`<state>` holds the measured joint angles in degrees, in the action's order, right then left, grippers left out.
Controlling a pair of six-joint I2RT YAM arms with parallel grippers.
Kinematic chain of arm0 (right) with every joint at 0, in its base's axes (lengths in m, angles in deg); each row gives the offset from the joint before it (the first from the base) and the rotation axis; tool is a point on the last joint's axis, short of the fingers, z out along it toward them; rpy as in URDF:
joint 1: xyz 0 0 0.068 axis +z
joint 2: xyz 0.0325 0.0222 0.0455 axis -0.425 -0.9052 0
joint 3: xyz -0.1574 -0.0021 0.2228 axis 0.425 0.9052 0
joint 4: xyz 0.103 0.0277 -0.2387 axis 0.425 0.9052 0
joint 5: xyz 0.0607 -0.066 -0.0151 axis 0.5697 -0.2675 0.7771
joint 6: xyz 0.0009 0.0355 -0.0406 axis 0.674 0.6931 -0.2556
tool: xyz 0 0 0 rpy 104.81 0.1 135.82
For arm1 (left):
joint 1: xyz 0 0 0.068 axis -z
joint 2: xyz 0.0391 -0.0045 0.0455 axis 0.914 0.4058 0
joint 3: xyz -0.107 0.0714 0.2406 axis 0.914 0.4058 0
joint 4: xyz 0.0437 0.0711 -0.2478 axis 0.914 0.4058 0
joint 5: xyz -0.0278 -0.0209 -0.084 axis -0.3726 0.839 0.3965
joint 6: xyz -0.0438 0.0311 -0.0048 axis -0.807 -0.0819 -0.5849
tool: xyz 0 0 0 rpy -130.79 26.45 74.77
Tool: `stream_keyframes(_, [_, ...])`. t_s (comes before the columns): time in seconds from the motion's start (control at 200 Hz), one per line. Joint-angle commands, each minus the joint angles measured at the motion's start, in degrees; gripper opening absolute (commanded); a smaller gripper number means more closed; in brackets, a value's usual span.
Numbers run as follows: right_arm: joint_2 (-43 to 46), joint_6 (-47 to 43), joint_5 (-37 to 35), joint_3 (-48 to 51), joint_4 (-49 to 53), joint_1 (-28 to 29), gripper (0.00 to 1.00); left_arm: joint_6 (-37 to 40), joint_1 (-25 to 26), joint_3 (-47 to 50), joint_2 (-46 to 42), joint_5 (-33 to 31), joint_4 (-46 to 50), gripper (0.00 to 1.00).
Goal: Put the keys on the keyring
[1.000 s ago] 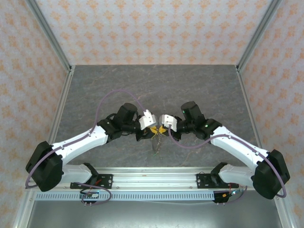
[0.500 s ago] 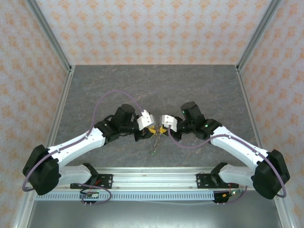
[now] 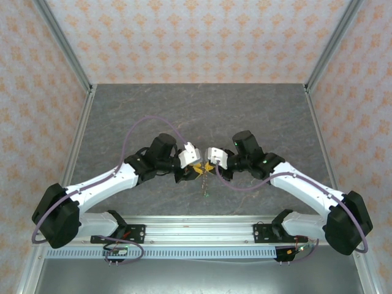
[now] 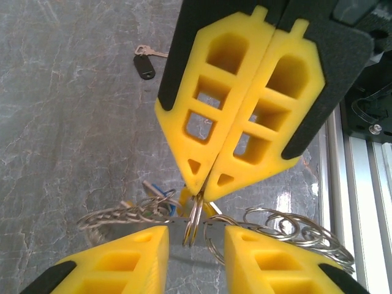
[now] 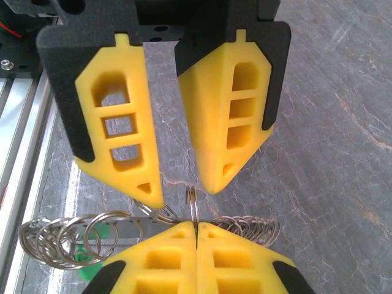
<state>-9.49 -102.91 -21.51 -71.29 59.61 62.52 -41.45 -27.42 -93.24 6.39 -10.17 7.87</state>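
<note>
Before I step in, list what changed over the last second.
The left elbow dipped outward, then came back; the hanging chain under the grippers swung slightly right. Nothing taken or let go. The right gripper stays shut on the keyring, the left gripper keeps its jaws apart around it.

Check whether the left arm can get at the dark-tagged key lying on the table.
Probably yes: the key lies alone on bare table, and the left gripper stands open, merely straddling the ring.
</note>
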Motion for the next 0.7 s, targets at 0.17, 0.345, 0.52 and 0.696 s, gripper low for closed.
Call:
stream_keyframes(0.17, [0.22, 1.07, 3.83, -0.89, -4.34, 0.42, 0.00, 1.37, 0.30, -2.43, 1.44, 1.55, 0.38, 0.23])
stream_keyframes(0.345, [1.01, 1.97, 5.21, -0.28, -6.04, 0.34, 0.00, 2.22, 0.28, -3.39, 2.13, 1.61, 1.42, 0.09])
stream_keyframes(0.52, [1.90, 2.58, 2.93, 1.54, -6.73, 0.30, 0.00, 2.00, 0.29, -2.74, 1.22, 0.08, 0.84, 0.00])
stream_keyframes(0.696, [2.39, 3.70, 0.11, 4.66, -8.40, 0.03, 0.09, 1.10, 0.30, -1.34, -0.40, -0.17, -1.73, 0.00])
